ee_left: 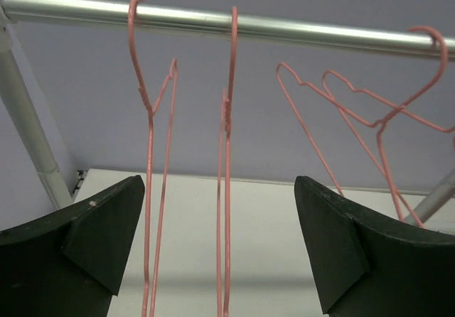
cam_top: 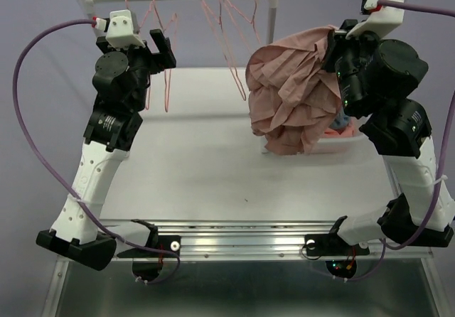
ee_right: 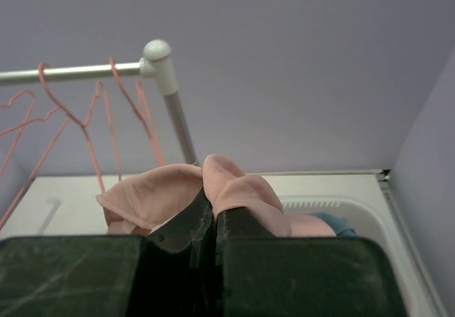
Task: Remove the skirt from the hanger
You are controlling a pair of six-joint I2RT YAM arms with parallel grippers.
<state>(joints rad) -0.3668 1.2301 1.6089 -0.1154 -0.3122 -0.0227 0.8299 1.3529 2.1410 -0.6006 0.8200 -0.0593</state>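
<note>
Right gripper (ee_right: 215, 235) has its fingers pressed tight together on a fold of the skirt (cam_top: 291, 97). The skirt hangs bunched from it at the right centre of the top view, its lower folds reaching down in front of the white basket (cam_top: 348, 138). Left gripper (ee_left: 220, 249), at the upper left of the top view, is spread wide and holds nothing, facing the pink wire hangers (ee_left: 226, 153) hooked on the metal rail (ee_left: 284, 29)
</note>
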